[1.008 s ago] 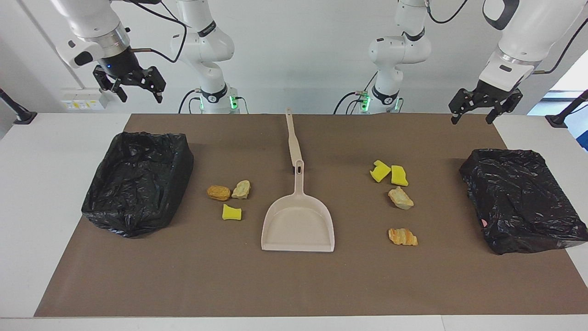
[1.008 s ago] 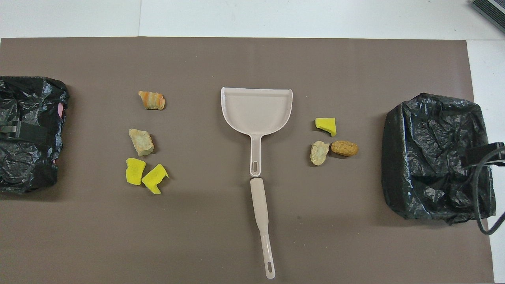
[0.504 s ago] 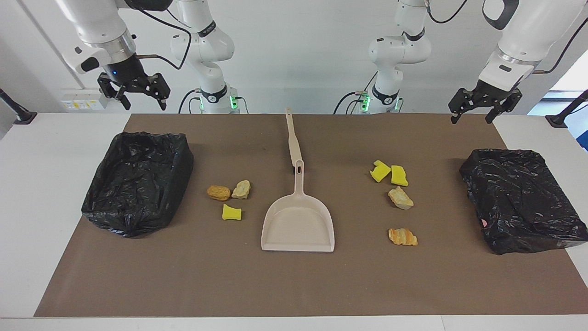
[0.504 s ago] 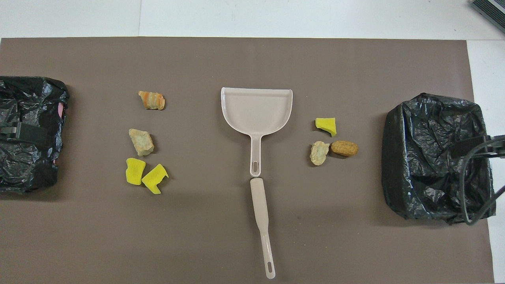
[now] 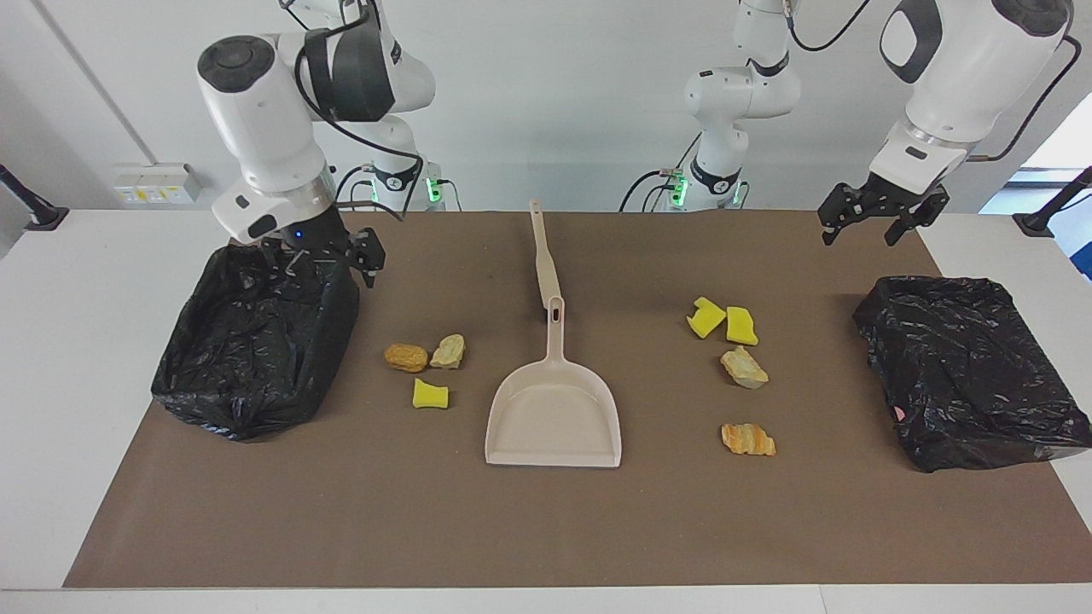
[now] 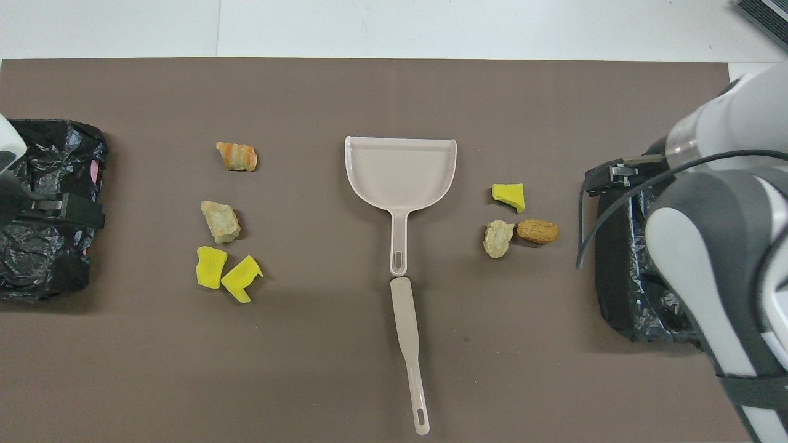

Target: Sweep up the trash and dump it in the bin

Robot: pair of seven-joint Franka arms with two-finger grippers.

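While the trash lies scattered on the brown mat, both arms are up in the air! The right end effector hangs over the nearer edge of the black-lined bin at the right arm's end of the desk, fingers spread and holding nothing. The left end effector hovers over the second bin, released too. Between them sits the beige dustpan, its handle pointing toward the robots, with the beige brush just nearer to them. Three scraps lie toward the right arm's end of the dustpan, four scraps toward the left arm's end, all apart from the bins.
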